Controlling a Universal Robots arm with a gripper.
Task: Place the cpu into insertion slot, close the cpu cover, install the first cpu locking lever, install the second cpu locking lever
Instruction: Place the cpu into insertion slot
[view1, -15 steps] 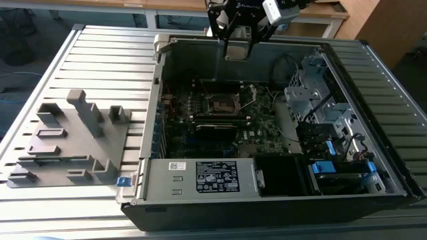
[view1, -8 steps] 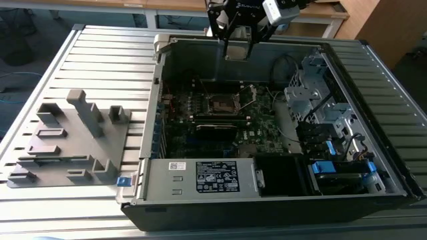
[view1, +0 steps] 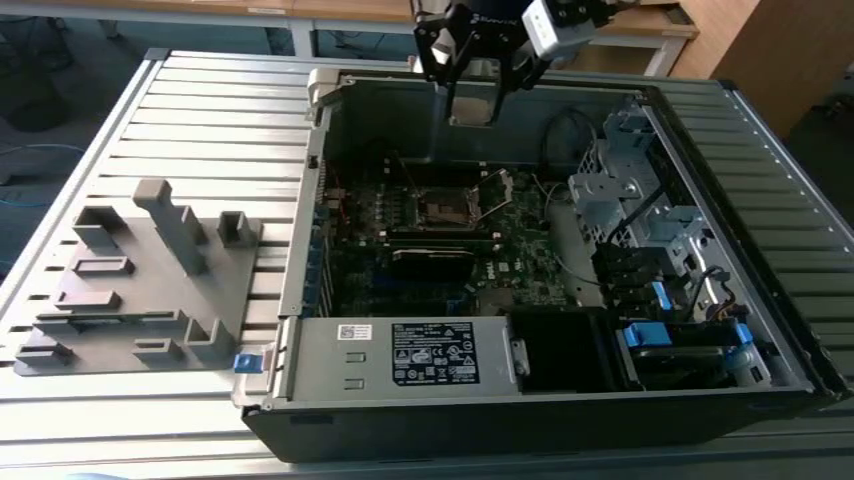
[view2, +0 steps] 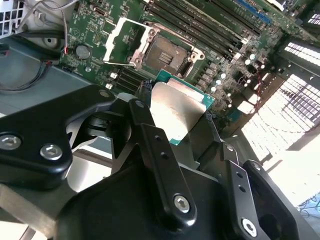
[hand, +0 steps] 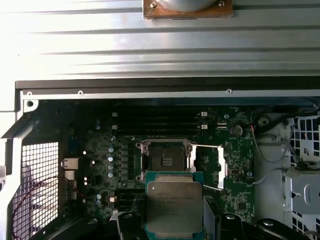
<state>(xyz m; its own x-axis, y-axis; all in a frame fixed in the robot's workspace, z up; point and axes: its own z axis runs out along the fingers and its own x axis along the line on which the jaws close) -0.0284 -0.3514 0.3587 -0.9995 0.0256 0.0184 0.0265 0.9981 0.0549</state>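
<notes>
Clasping the cpu, the gripper hangs above the insertion slot.

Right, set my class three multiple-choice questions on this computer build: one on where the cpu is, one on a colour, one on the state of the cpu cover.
1. Where is the cpu? A in the insertion slot; B held in the gripper; C on the grey tray.
2. The cpu's edge round its metal top is: A red; B yellow; C green.
3. The cpu cover is: A swung open; B shut over the slot; C missing.

Answers: 1 B, both wrist views show it clamped in the gripper, with the slot bare. 2 C, green shows round the silver top. 3 A, the frame is off the slot, at its side.
</notes>
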